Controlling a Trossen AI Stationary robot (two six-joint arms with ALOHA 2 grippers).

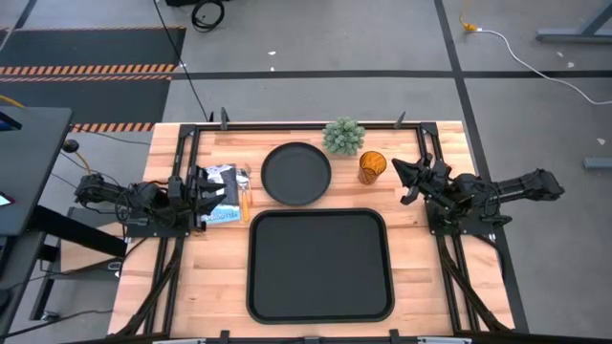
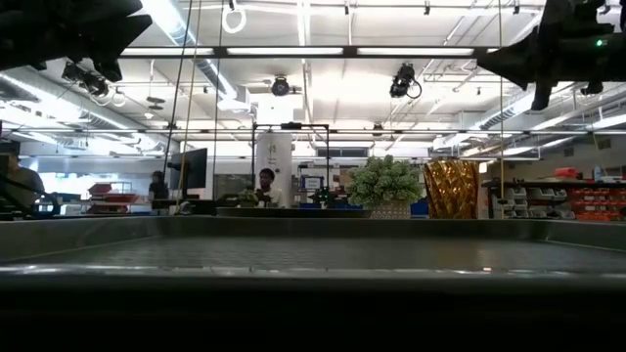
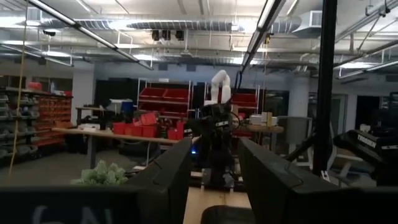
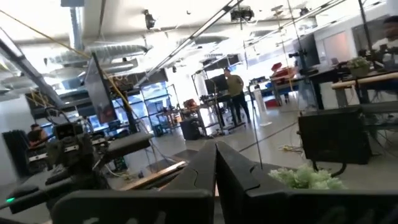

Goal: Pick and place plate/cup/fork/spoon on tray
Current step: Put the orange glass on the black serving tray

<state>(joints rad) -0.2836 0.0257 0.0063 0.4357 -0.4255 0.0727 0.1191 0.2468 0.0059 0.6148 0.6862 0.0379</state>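
Observation:
The black tray point(image 1: 320, 266) lies at the table's near middle, and its rim point(image 2: 313, 256) fills the low view's foreground. The round black plate point(image 1: 296, 173) rests flat on the table just beyond the tray. The amber cup point(image 1: 372, 167) stands upright to the plate's right and also shows in the low view point(image 2: 451, 189). An orange handle point(image 1: 246, 203) lies left of the plate among shiny silver and blue-white things point(image 1: 222, 186); whether it belongs to the fork or the spoon I cannot tell. My left gripper point(image 1: 214, 191) hovers open above that heap. My right gripper point(image 1: 401, 180) is shut, raised just right of the cup.
A small green plant point(image 1: 343, 136) stands at the far edge behind the plate and cup, and also shows in the low view point(image 2: 386, 186). Black frame rails run along the table's left, right and far edges. People stand in the room beyond the table.

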